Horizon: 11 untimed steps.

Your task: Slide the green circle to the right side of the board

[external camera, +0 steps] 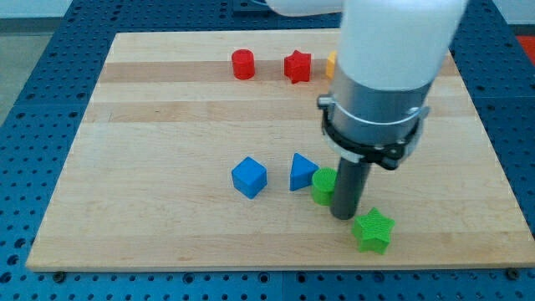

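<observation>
Not much done yet tbh: the green circle (323,185) is still being left mid-counter (167,109), touched by my tip (343,216), a plain gripless tool holding nothing.

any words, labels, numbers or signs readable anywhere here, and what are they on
None: no text, number or sign shows on the wooden board, the arm's white housing, or any block, including the green circle beside my tip.
</observation>
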Available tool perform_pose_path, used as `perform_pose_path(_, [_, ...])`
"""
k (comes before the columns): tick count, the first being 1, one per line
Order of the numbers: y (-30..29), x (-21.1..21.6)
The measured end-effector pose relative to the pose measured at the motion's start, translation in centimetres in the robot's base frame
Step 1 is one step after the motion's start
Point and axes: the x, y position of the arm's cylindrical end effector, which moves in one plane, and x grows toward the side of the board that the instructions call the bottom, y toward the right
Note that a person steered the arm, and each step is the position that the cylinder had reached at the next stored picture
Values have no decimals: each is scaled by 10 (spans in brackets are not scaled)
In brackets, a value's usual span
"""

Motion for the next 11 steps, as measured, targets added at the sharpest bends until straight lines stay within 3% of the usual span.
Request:
perform_pose_path(4, [-62,-13])
perform_pose_path(9, [81,-67])
perform_pose_path(11, [72,-70])
